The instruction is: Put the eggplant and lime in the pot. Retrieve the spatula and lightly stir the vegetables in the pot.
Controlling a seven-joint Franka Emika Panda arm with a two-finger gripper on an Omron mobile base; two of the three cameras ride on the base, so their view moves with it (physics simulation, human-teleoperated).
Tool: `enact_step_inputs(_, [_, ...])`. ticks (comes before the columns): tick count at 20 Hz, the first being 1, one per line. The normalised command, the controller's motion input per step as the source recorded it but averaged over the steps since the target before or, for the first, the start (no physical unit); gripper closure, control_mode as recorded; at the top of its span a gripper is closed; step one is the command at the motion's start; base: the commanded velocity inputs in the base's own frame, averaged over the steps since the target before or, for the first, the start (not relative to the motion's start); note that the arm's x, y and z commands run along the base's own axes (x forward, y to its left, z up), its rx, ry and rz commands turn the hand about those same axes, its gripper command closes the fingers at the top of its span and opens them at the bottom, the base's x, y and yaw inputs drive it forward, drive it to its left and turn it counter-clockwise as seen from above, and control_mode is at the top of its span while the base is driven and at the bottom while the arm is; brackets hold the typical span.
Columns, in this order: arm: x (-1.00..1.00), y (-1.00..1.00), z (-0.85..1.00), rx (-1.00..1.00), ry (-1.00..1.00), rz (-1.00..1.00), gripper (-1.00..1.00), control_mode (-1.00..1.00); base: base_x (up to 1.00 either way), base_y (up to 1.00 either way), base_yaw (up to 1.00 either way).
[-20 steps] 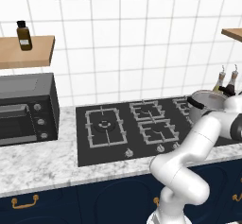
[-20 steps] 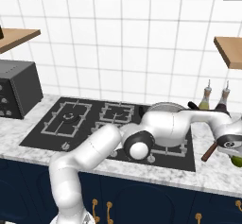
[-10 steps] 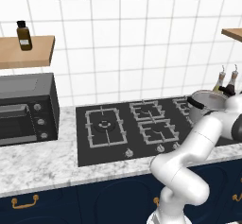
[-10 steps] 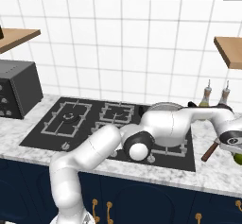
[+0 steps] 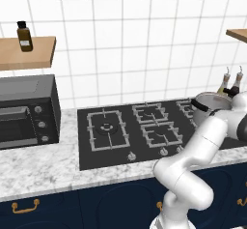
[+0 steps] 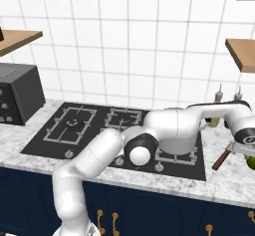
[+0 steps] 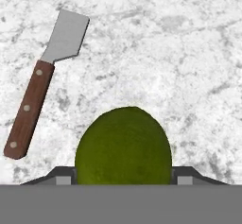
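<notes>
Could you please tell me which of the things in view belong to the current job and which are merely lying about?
Belonging to the job:
- lime, between the gripper fingers
- spatula, lying on the marble counter
- pot, on the stove

Lying about:
- toaster oven
- brown bottle on the shelf
- two bottles behind the pot

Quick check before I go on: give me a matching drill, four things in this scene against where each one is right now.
Things:
1. lime
2. spatula
3. pot
4. brown bottle

Places:
A. on the wooden wall shelf above the oven
B. on the stove's right-hand burner
C. flat on the marble counter, apart from the lime
D. between the finger tips of the gripper

Pairs: 1-D, 2-C, 3-B, 4-A
</notes>
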Motion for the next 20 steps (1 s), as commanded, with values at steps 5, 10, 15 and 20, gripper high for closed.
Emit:
enact_step_inputs(5, [-0.15, 0.47, 0.35, -0.02, 0.0, 0.03, 1.0, -1.0, 0.0, 0.0, 0.0])
enact_step_inputs(10, [-0.15, 0.43, 0.36, -0.06, 0.0, 0.06, 1.0, -1.0, 0.0, 0.0, 0.0])
enact_step_inputs(15, [-0.19, 0.38, 0.37, -0.11, 0.0, 0.06, 1.0, -1.0, 0.0, 0.0, 0.0])
enact_step_inputs(20, [-0.03, 0.33, 0.3, -0.12, 0.0, 0.04, 1.0, -1.0, 0.0, 0.0, 0.0])
